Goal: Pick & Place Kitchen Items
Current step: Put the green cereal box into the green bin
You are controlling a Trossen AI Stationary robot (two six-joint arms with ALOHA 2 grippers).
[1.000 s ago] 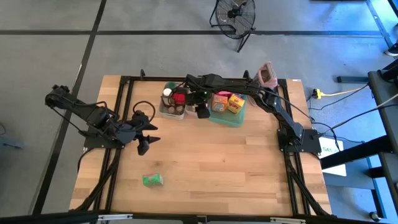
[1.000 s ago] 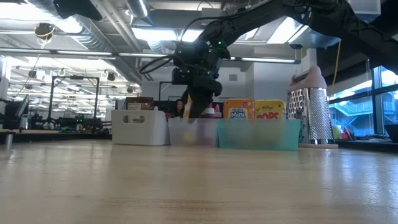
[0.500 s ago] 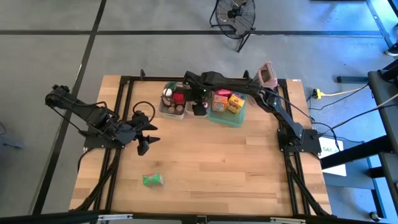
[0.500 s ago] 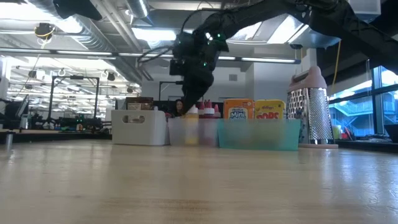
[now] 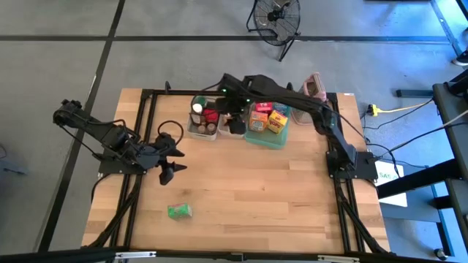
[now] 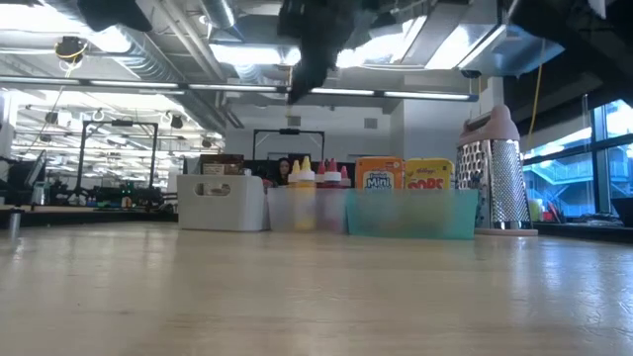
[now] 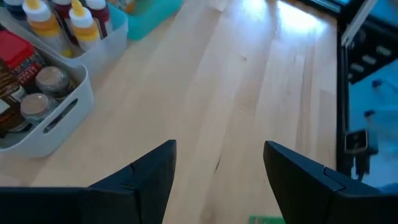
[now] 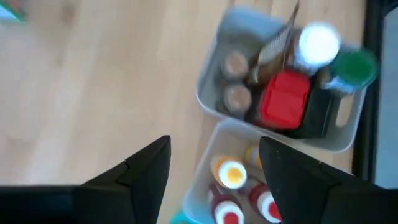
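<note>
Green packet (image 5: 178,211) lay alone on the near left bench (image 5: 248,197); judged light, soft, best pinched across its short sides. Left hand (image 5: 171,160) waited beyond it, empty, fingers spread; right hand (image 5: 223,111) hung part open and empty above the far tubs (image 5: 191,131)

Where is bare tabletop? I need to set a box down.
The wide middle of the table is free, between the green packet near the front edge and the tubs at the back. It is crowded around the white tub and teal tray.
</note>
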